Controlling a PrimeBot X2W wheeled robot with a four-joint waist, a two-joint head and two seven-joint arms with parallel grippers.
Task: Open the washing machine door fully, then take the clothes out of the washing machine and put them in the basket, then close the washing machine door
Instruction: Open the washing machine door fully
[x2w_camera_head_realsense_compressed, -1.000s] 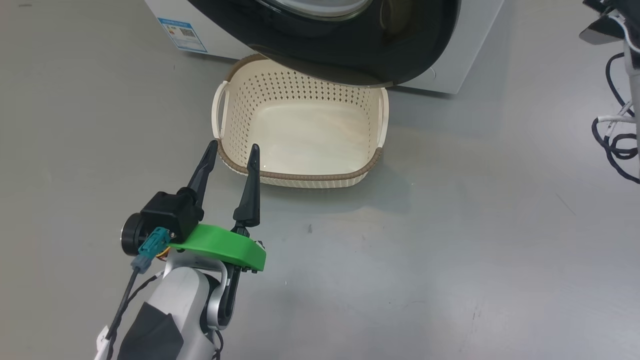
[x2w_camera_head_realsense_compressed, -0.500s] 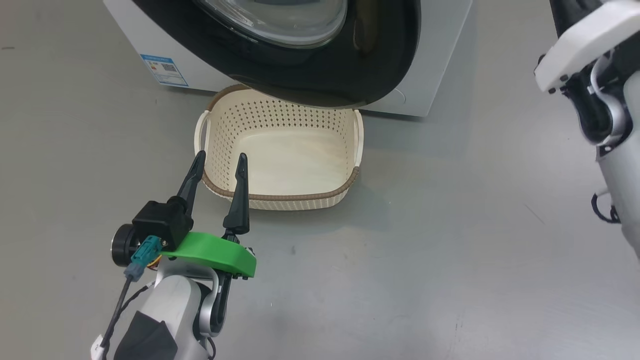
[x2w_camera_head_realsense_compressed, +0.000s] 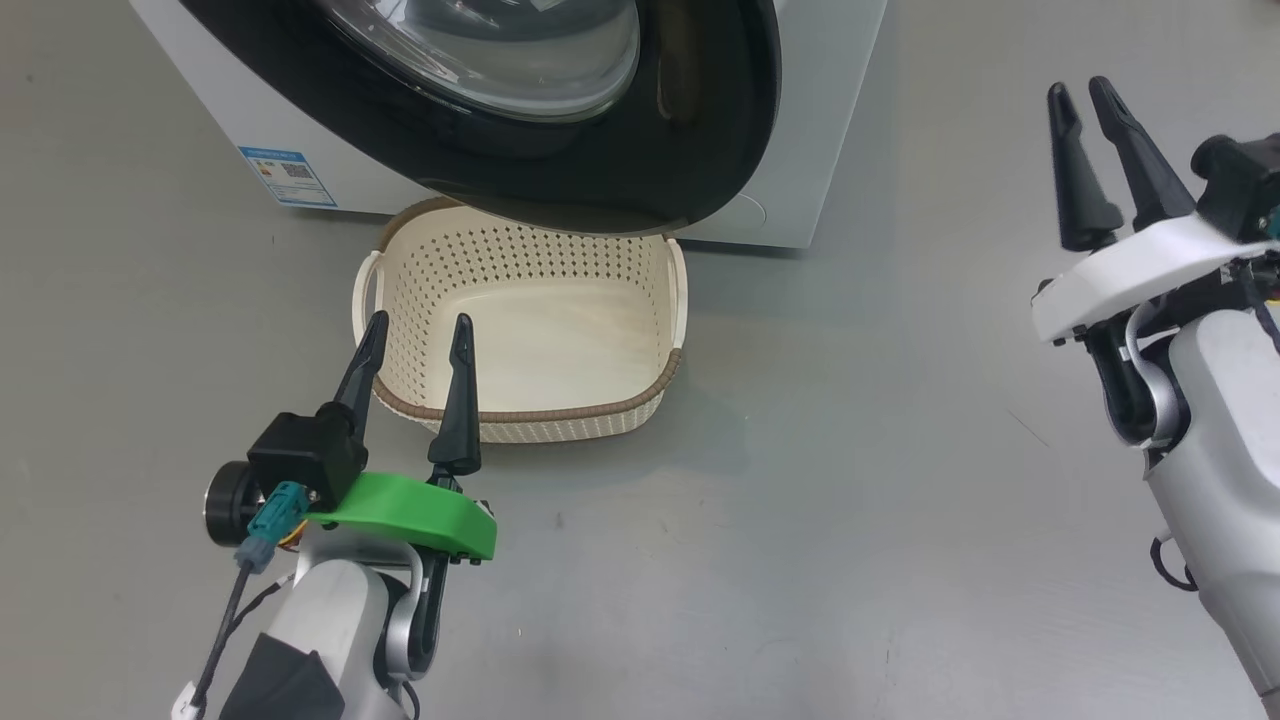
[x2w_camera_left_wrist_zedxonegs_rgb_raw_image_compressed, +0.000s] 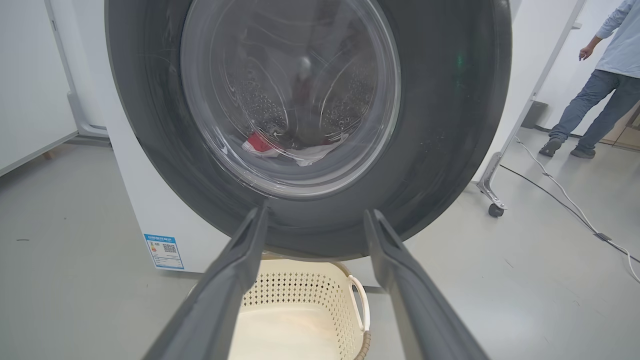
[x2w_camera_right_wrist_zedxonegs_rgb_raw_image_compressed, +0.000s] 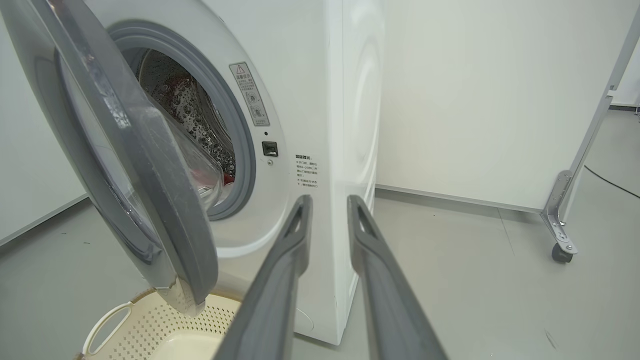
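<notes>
The floor (x2w_camera_head_realsense_compressed: 850, 500) is smooth, grey and lightly scuffed; behind the washing machine (x2w_camera_head_realsense_compressed: 800, 120) stand plain white walls (x2w_camera_right_wrist_zedxonegs_rgb_raw_image_compressed: 475, 100), and to its right a metal frame leg on a caster (x2w_camera_right_wrist_zedxonegs_rgb_raw_image_compressed: 560, 235), a cable (x2w_camera_left_wrist_zedxonegs_rgb_raw_image_compressed: 565, 200) trailing across the floor, and a person (x2w_camera_left_wrist_zedxonegs_rgb_raw_image_compressed: 600, 85) standing well off in the far corner; a blue label (x2w_camera_head_realsense_compressed: 285, 175) sits low on the machine's white front. The washing machine door (x2w_camera_head_realsense_compressed: 700, 150) hangs partly open, its black rim swung out so that its lower edge overhangs the basket (x2w_camera_head_realsense_compressed: 520, 415), which stands on the floor right in front of the machine with nothing inside it; the clothes (x2w_camera_left_wrist_zedxonegs_rgb_raw_image_compressed: 260, 142) lie in the bottom of the steel drum (x2w_camera_right_wrist_zedxonegs_rgb_raw_image_compressed: 190, 105), a patch of red and white seen through the door's glass. The left gripper (x2w_camera_head_realsense_compressed: 420, 320) holds its two fingers spread wide and grips nothing; in the head view its tips sit over the basket's near left corner, and its wrist view looks straight at the door glass with the clothes beyond, above the fingertips. The right gripper (x2w_camera_head_realsense_compressed: 1079, 87) hovers well to the right of the machine, apart from the door and the basket; its fingers stand a narrow gap apart with nothing between them, pointing at the machine's front right corner.
</notes>
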